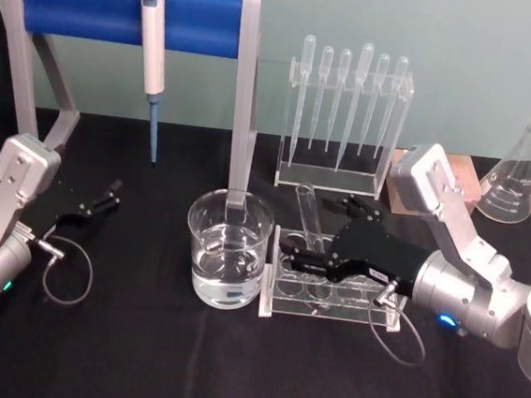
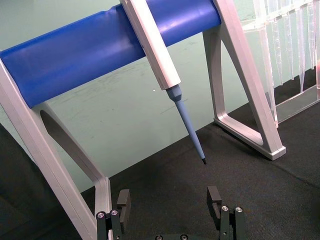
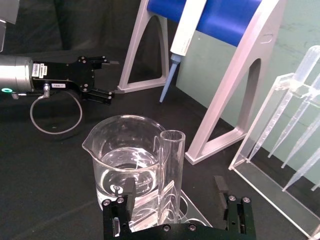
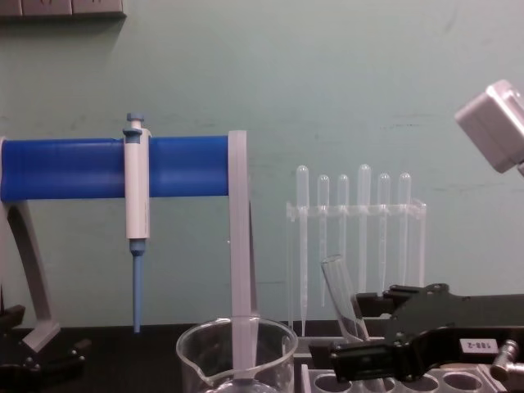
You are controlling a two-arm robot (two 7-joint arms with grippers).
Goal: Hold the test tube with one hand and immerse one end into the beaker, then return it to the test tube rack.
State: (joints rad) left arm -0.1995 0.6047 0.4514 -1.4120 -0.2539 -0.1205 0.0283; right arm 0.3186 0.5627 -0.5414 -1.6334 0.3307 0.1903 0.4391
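Just right of the beaker [image 1: 228, 247], on the black counter [image 1: 137, 356], sits the clear test tube rack [image 1: 330, 311]. The test tube [image 1: 306, 212] stands in the second rack hole from the beaker, tilted so that its open rim leans toward the beaker. The right end effector [image 1: 307, 227] reaches in from the beaker's right, level with the rack. Its fingers are spread wide on either side of the tube, and neither one visibly presses on the glass. The beaker itself holds clear liquid [image 1: 227, 275] in its lower part.

Well to the beaker's left, the left end effector [image 1: 101, 200] hovers low over the counter with its fingers apart and nothing between them.

Behind the beaker stands a grey stand [image 1: 246, 94] with a blue bar, where a white-and-blue micropipette [image 1: 152, 47] hangs tip down. Behind and to the beaker's right, a row of thin plastic pipettes [image 1: 351, 94] hangs in a clear holder. Farther right is an Erlenmeyer flask [image 1: 517, 176].
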